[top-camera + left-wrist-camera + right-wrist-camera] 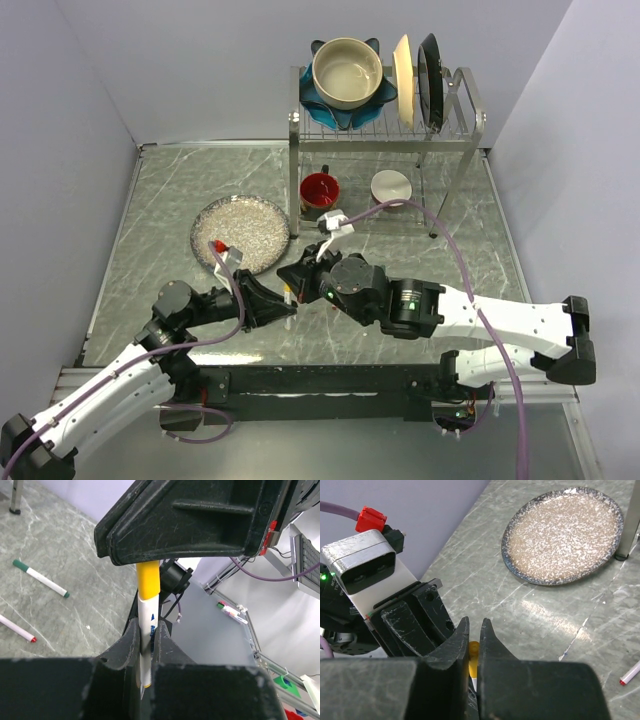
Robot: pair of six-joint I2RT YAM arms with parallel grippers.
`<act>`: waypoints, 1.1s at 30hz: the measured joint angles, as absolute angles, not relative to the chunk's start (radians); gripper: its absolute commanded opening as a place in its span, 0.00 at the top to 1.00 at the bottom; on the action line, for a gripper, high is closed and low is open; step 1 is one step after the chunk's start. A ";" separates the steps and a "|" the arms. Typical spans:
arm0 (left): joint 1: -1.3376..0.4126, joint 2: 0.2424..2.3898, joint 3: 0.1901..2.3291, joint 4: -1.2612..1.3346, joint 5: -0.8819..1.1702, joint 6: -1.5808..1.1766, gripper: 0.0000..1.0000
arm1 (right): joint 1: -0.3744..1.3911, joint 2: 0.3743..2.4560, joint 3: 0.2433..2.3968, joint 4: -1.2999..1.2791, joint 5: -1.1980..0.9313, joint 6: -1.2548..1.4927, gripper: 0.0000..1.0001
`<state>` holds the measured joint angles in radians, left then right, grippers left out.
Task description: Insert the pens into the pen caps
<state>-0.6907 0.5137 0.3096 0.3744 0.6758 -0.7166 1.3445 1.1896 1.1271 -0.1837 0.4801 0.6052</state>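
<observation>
A grey marbled table (150, 210) sits between pale walls, with a speckled plate (240, 232) on its left half. In front of the plate the two grippers meet tip to tip. The left gripper (146, 632) clamps the white barrel of the yellow pen (147, 612). The right gripper (474, 630) is closed on the yellow cap (148, 579), which sits over the pen's end. A green pen (41, 578) and a red pen (17, 628) lie on the table, apart from each other.

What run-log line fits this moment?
left fingers: shut on yellow pen | right fingers: shut on yellow cap | green pen, red pen: on table
</observation>
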 measured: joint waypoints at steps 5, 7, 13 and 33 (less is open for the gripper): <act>-0.700 0.549 0.310 0.360 0.663 -0.698 0.99 | 1.335 1.155 1.044 -0.134 0.490 0.647 1.00; -0.703 0.560 0.310 0.350 0.652 -0.685 0.99 | 1.335 1.155 1.031 -0.133 0.505 0.659 1.00; -0.710 0.604 0.313 0.324 0.635 -0.648 0.99 | 1.335 1.155 0.983 -0.109 0.538 0.680 1.00; -0.728 0.763 0.398 0.121 0.640 -0.569 0.99 | 1.377 1.170 0.838 -0.022 0.681 0.748 1.00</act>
